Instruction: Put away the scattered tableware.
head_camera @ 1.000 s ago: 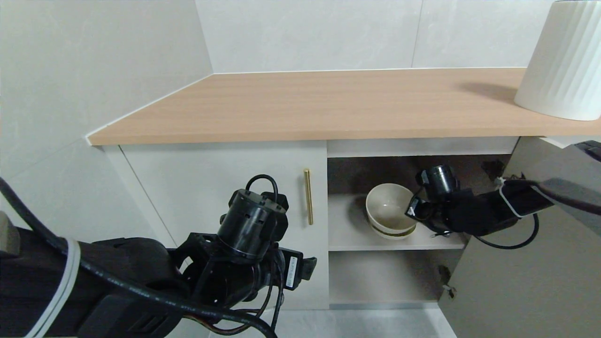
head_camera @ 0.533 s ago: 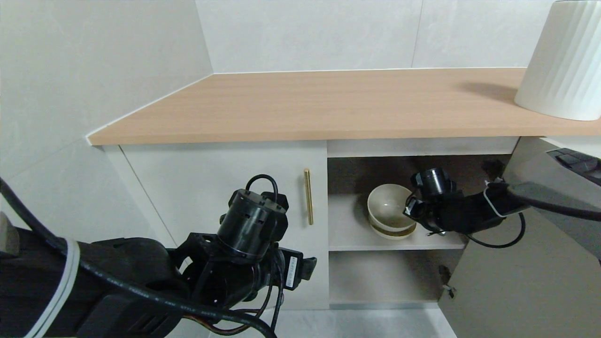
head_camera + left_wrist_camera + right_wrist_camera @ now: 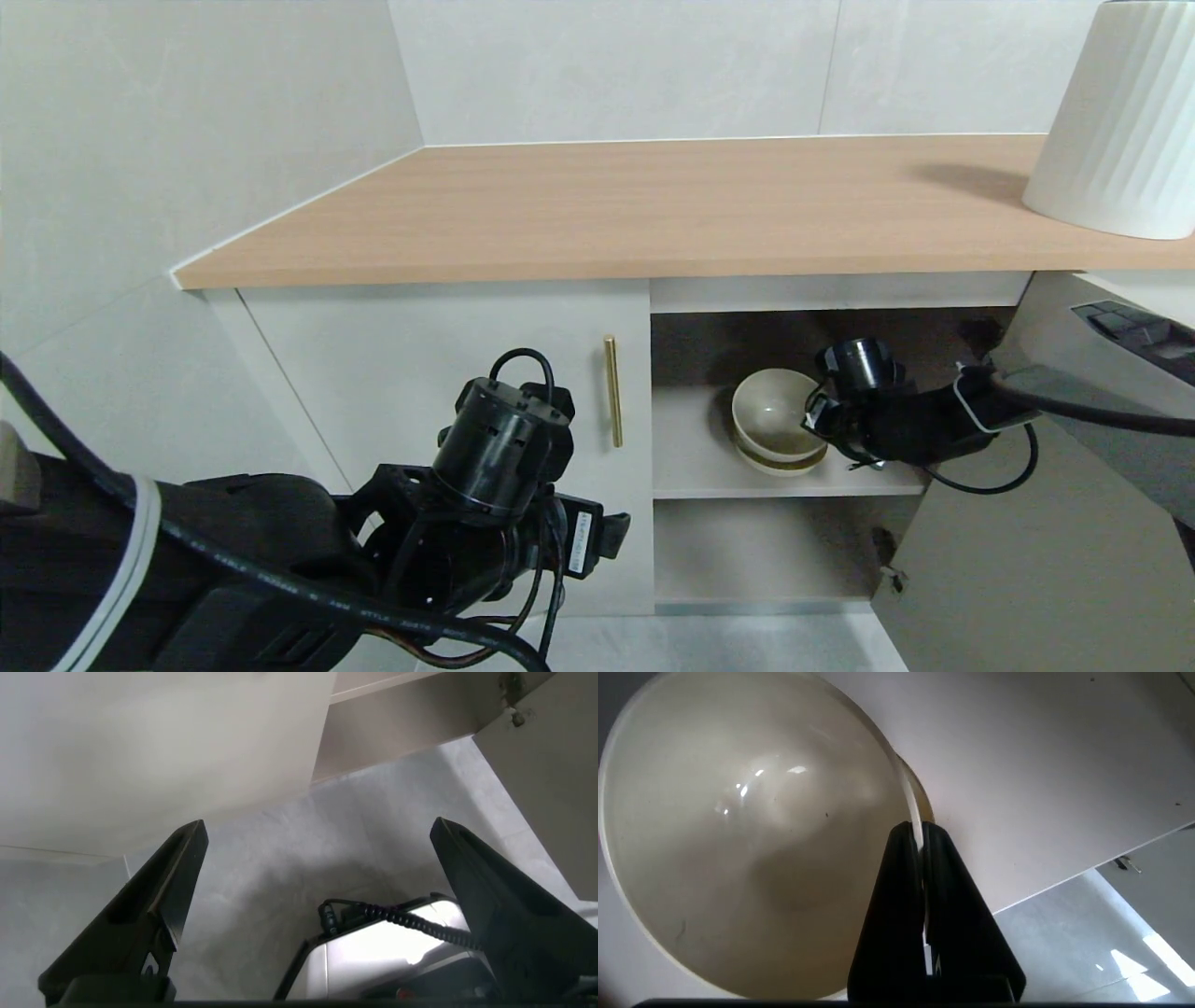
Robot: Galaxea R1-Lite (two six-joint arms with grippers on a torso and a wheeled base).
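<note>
Upper bowl (image 3: 767, 408) is being pinched at its rim by the right end effector (image 3: 920, 849), inside the open cabinet (image 3: 840, 294), and appears to be sitting in a 2nd bowl (image 3: 782, 461) on the shelf (image 3: 691, 471). Left end effector (image 3: 318, 845) is being held spread and empty, low before the closed door (image 3: 420, 373). Judgement: stowing is nearing completion; release, withdrawal and door closing are being left outstanding.

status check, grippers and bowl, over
Right gripper shut on bowl rim; bowl tilted over lower bowl, cabinet shelf. Left gripper open, empty, low by closed door. Nothing blocking.
</note>
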